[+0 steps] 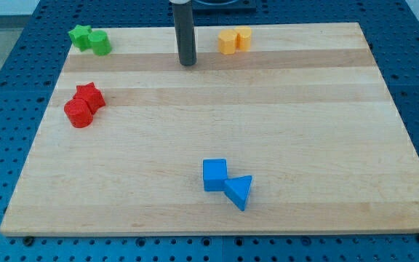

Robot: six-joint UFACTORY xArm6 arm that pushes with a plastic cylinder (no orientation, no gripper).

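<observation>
The dark rod was seen standing upright near the view's top, and my tip was placed on the wooden board, touching no block. No fingers could be reported, because the arm ended only in this rod.

The nearest blocks were the two yellow ones at the tip's right: a yellow pentagon-like block and a yellow heart-shaped block, touching each other. A green star and a green cylinder were found at the top left. Below them, a red star was pressed against a red cylinder. Near the bottom, a blue cube touched a blue triangular block.
</observation>
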